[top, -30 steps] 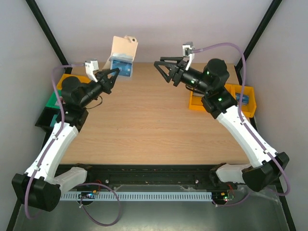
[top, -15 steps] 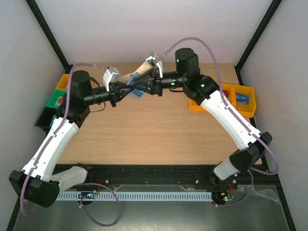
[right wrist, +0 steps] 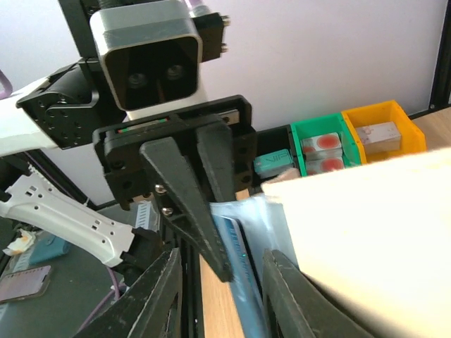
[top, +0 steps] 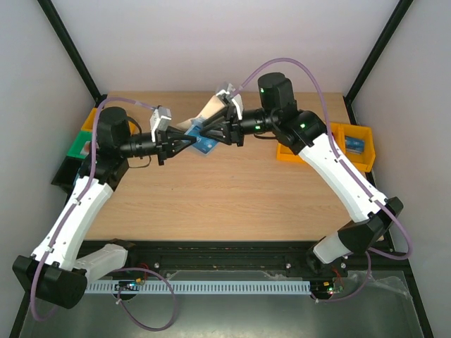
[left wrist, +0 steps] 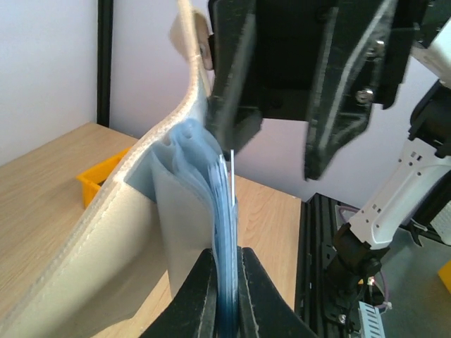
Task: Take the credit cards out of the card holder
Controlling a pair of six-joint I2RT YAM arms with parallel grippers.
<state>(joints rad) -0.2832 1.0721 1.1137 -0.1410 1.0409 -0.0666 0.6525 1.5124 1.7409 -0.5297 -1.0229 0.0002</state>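
- While raised above the table, the card holder hung open — its blue pockets clamped tight by the left gripper.
- Right gripper — fingers stood apart, astride the pockets' edge.

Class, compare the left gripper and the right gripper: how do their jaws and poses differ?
The left gripper is shut on the blue pockets of the card holder; the right gripper has its jaws apart, astride those pockets. The left gripper points rightward, the right gripper leftward, facing each other. Both are black and two-fingered.
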